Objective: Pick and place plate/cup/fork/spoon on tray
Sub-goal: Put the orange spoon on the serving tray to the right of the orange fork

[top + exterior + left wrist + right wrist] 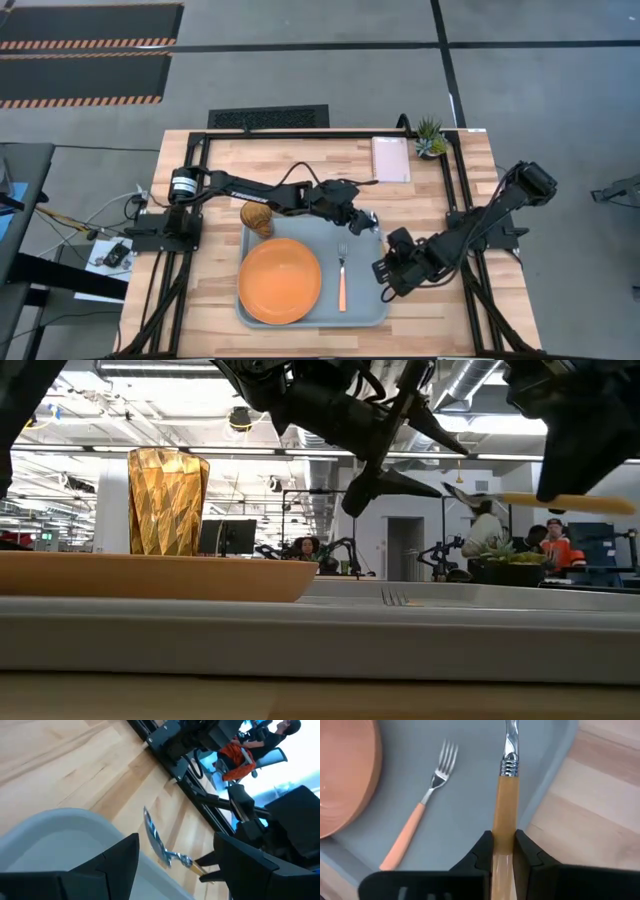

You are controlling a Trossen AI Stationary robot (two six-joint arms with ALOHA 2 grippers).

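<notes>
Right wrist view shows the right hand [502,851] clamped on the orange handle of the spoon [504,807], fingers pinching it from both sides. Spoon is lifted, hanging over the right rim of the tray [370,312], just right of the fork [341,270]. Left hand [362,219] hovers over the tray's far right corner, fingers spread apart, nothing between them.

Already on the tray: plate [280,281] in its near left part, cup [257,217] upright at the far left corner, fork lying flat right of the plate.

Step in hand, by judgement: setting the spoon down. Best done by carrying it inward over the bare strip of tray right of the fork, lowering until the bowl nearly touches, then releasing; clear the raised rim first, and keep off the fork and the left hand.

Spoon's long axis runs roughly parallel to the fork, bowl pointing away from the right hand toward the tray's far edge, handle toward the near edge.
</notes>
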